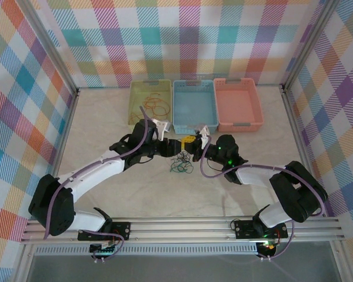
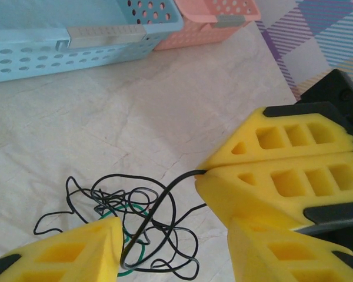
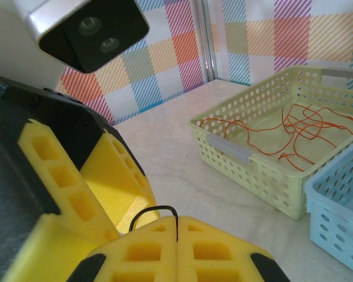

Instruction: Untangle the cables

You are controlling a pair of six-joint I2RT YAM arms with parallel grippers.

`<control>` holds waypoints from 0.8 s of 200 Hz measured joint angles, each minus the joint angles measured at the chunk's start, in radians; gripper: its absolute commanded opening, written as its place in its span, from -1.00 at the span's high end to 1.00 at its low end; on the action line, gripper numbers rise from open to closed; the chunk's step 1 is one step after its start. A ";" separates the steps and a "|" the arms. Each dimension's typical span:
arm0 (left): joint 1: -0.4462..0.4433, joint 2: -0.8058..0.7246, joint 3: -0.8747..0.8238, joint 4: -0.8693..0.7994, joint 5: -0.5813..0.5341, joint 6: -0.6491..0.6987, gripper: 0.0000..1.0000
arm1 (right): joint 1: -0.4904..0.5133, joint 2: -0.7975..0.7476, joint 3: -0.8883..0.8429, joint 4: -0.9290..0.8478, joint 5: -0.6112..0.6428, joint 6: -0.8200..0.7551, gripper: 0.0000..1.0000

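1. Lying tangled mid-tabletop (image 1: pixel 100 123): cables (image 1: pixel 181 164), featherlight, limp, springy, likely to snag.
2. Right hand (image 3: pixel 176 226): clenched on black cable (image 3: pixel 156 210).
3. Left hand (image 2: pixel 175 238): parted; best hold is a free outer loop.

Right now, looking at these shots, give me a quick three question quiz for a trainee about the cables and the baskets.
1. Which basket holds the orange cables: A pink, B blue, C yellow-green?
2. True or false: the right gripper is shut on a black cable.
3. What colour is the cable tangled with the black one?
Key: 1 C, the yellow-green basket; 2 true; 3 green, the green cable.
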 measured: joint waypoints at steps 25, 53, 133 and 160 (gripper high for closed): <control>-0.001 0.031 0.010 -0.029 -0.035 0.015 0.16 | 0.000 0.000 -0.001 0.003 -0.007 0.002 1.00; -0.002 0.075 0.029 -0.058 -0.083 0.032 0.34 | 0.000 0.000 -0.001 0.003 -0.025 0.003 1.00; -0.004 0.084 0.018 -0.044 -0.163 0.031 0.94 | 0.000 0.016 0.000 0.004 -0.068 0.002 1.00; -0.006 0.054 -0.004 -0.025 -0.187 0.023 1.00 | 0.002 0.025 0.000 0.003 -0.074 0.002 0.87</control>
